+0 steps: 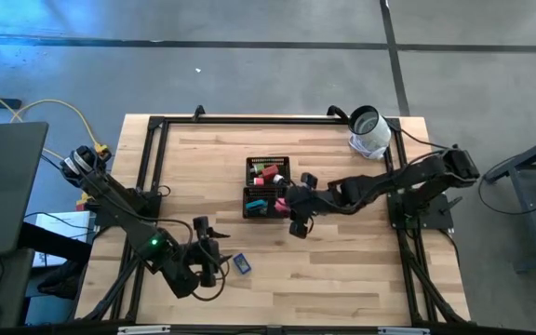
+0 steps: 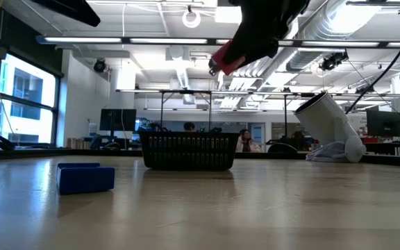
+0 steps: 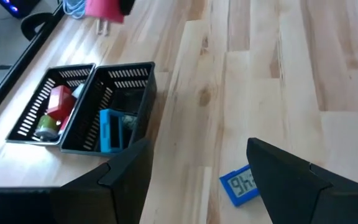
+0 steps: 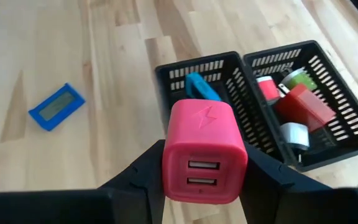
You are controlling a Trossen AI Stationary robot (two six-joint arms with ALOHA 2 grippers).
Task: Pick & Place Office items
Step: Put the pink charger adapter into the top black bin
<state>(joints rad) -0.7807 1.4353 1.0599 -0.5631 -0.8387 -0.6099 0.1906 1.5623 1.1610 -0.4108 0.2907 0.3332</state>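
My right gripper (image 4: 204,186) is shut on a red USB charger block (image 4: 204,152). It is held high above the table, just off the near right corner of the black two-compartment mesh tray (image 1: 249,191); the low view shows the charger (image 2: 226,59) well above the tray (image 2: 188,151). The tray holds a teal piece (image 4: 201,87), a red block (image 4: 303,106) and green and red-and-white pieces. A flat blue piece with a display (image 3: 242,185) lies on the table. My left gripper (image 3: 197,193) is open just left of it, above the table, near the front edge (image 1: 210,256). My right gripper pinches the charger's two opposite side faces (image 4: 166,168) between its two fingers, with the USB-port face toward the wrist. The fingers slant down from the table's right. The charger is lifted clear and tilted, its prongs (image 2: 214,69) pointing down and away from the gripper.
A white-and-grey roll-shaped object (image 1: 368,130) lies at the far right corner of the table, also seen in the low view (image 2: 328,125). A black metal frame (image 1: 156,140) runs along the table's edges. Bare wood lies between the tray and the blue piece.
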